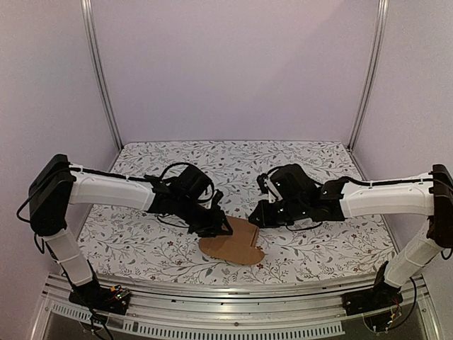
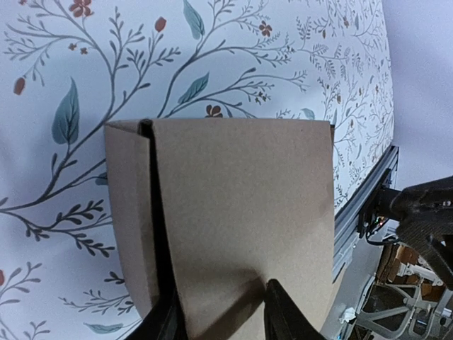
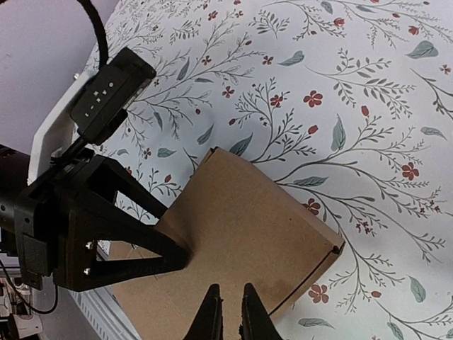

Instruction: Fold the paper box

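1. Rail [image 1: 233, 292] of pale metal along the near edge of the tabletop [image 1: 297, 159]. Just beyond it, between the two arms, the paper box [image 1: 237, 249]: brown card, partly flat on the flowered surface, one panel raised at a crease.
2. Judged light and thin. Stiff across a panel, ready to bend at the scored lines, easy to dent or tear at slits and corners. Probably smooth enough to skate over the tabletop if pushed without a hold-down.
3. Left claw [image 1: 221, 228] at the card's left side, part open at the raised panel. From its wrist camera, fingers [image 2: 284, 315] astride the panel's lower part, beside a dark crease and a narrow side flap.
4. Right claw [image 1: 256, 214] at the card's far right edge, tips drawn almost together over the brown surface. Cannot tell which: nipping the edge or merely touching it.
5. Best taken by a free panel edge close to a crease, never mid-sheet. Better pinched gently, with the opposite panel pinned, then swung about the score line.
6. Farther back, leaf-and-flower pattern of the tabletop up to the pale walls.
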Robot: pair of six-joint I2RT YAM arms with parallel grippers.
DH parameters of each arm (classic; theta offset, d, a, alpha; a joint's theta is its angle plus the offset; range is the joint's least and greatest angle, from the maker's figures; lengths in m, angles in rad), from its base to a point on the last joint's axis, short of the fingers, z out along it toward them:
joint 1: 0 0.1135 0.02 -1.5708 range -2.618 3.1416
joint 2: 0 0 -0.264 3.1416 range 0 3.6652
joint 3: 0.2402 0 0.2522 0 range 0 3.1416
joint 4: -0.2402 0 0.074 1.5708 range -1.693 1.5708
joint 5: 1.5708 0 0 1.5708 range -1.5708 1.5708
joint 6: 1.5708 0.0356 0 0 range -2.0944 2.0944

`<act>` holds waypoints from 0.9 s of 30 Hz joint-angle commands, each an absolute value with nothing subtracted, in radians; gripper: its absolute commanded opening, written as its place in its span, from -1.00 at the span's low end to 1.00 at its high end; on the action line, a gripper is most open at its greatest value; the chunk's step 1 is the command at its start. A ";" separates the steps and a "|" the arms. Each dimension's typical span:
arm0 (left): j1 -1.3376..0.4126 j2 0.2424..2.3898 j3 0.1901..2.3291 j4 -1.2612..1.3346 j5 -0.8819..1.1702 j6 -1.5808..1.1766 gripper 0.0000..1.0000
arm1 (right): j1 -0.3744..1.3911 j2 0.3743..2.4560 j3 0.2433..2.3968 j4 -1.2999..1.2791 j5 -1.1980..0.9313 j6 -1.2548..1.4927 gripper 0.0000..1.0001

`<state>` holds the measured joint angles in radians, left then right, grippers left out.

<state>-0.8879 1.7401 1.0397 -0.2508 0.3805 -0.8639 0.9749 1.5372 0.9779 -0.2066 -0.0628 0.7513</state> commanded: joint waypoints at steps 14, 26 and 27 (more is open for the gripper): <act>-0.938 1.782 1.134 -0.305 0.328 -0.868 -0.06 | 1.003 1.667 0.863 -0.064 -0.096 0.818 -0.92; -0.940 1.761 1.236 -0.500 0.216 -0.775 0.14 | 1.013 1.672 0.825 -0.063 -0.063 0.804 -0.95; -0.939 1.759 1.241 -0.516 0.206 -0.762 0.14 | 1.013 1.673 0.825 -0.063 -0.061 0.802 -0.94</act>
